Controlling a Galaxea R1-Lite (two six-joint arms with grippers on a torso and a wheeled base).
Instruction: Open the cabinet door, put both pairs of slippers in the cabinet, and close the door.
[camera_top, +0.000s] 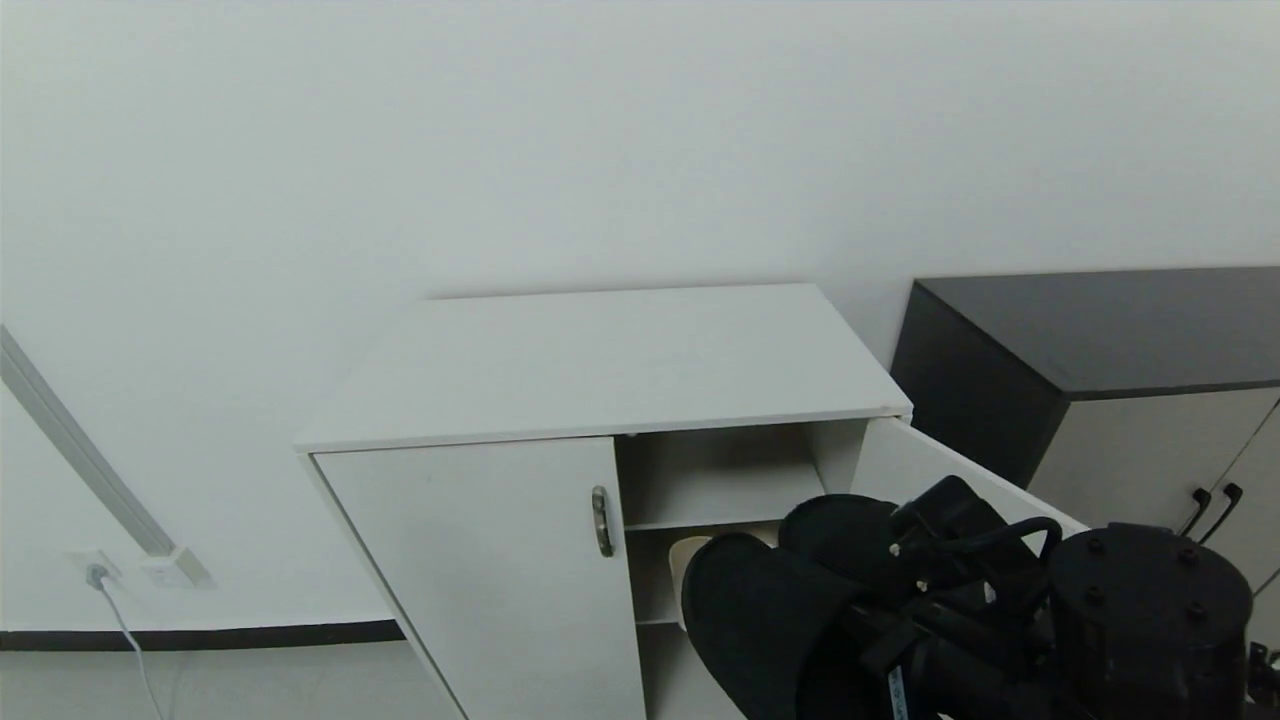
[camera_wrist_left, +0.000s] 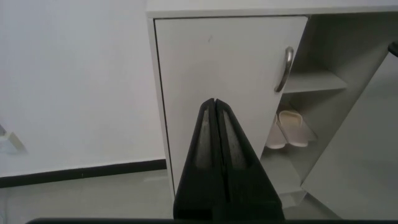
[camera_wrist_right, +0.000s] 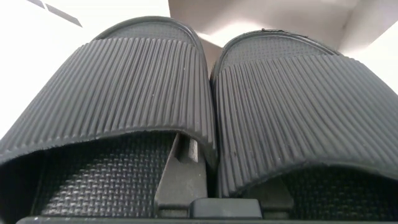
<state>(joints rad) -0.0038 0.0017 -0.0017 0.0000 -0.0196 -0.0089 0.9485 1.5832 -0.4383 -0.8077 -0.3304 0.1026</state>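
Black slippers (camera_top: 770, 620) are in the air just outside the cabinet (camera_top: 600, 360) opening, at 4 o'clock from the handle (camera_top: 601, 521) in the head view. They sit side by side, toes toward the open compartment.

Right claw (camera_wrist_right: 186, 155) is at the pair's heel end, closed on the slippers where their inner edges meet. In the right wrist view a finger (camera_wrist_right: 180, 177) shows under the ribbed strap of one slipper, and more of the claw shows under the other strap. The pair is pinched and rests on no shelf.

Right door (camera_top: 920, 470) is swung open and stands at 3 o'clock of the opening, close behind the right arm. Left door (camera_top: 480, 570) is shut, with the handle on its inner edge.

Beige slippers (camera_wrist_left: 287, 129) are already inside, on a shelf (camera_wrist_left: 292, 146) below the upper one, toes inward, just past the handle edge of the left door. In the head view a pale bit of them shows at 11 o'clock of the black pair.

Left claw (camera_wrist_left: 214, 109) has its fingers pressed flat together with nothing between them. It hangs in front of the shut left door, apart from it, tips pointing at the panel, with the beige slippers at its 2 o'clock.

A dark cabinet (camera_top: 1100, 330) stands at 3 o'clock of the white one. A wall socket (camera_top: 95, 572) with a cable plugged in sits low at 9 o'clock.
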